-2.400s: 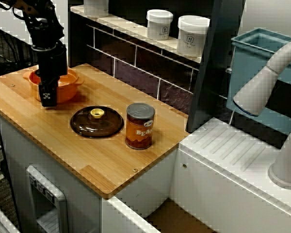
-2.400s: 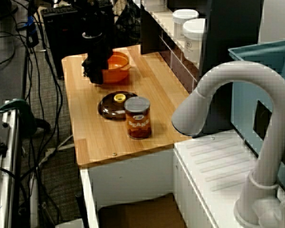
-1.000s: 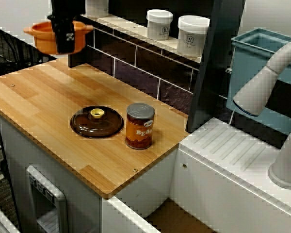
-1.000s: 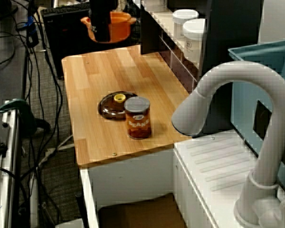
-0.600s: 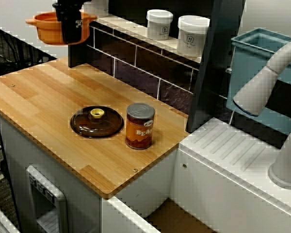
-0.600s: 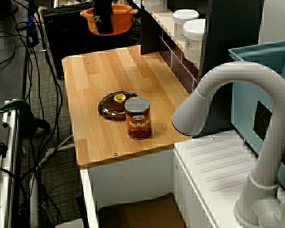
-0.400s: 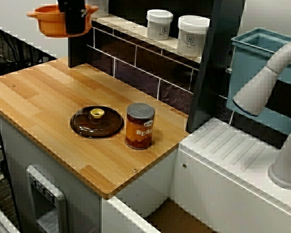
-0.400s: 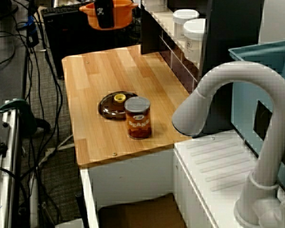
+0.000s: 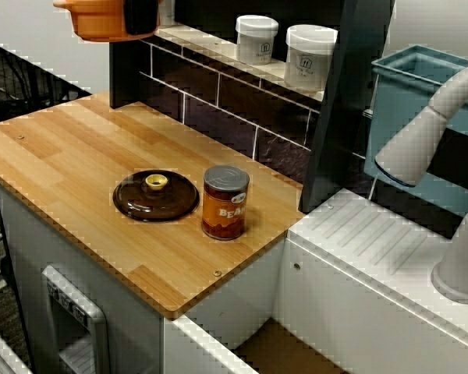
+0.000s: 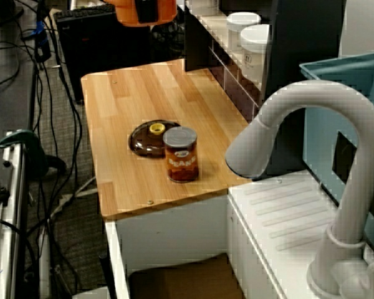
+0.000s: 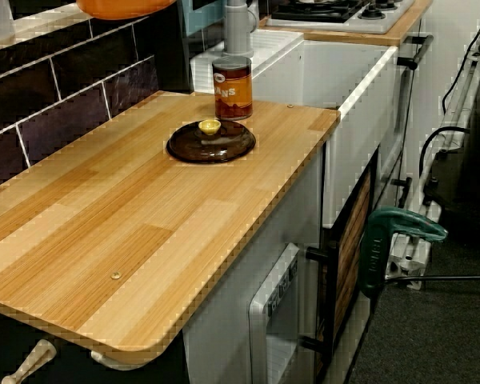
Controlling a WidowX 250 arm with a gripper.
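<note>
Orange pot [image 9: 97, 19] hangs in the air above the far end of the wooden counter [image 9: 62, 156], about level with the shelf [image 9: 210, 48]. The gripper [image 9: 140, 17] is clamped over its rim. It looks like light, stiff plastic to me, smooth and probably a bit slippy. The rim wall or the small side handles seem the spots to grab. The brown lid [image 9: 156, 195] and bean can [image 9: 225, 202] sit well apart from it, down on the counter.

Of the arm only the gripper [image 9: 140, 22] shows: a matt black, blocky piece, flat-faced and straight-sided, squared off at its tip. The view from the sink end gives the same plain black slab (markings and screws too small to tell), cropped just above the tip.
</note>
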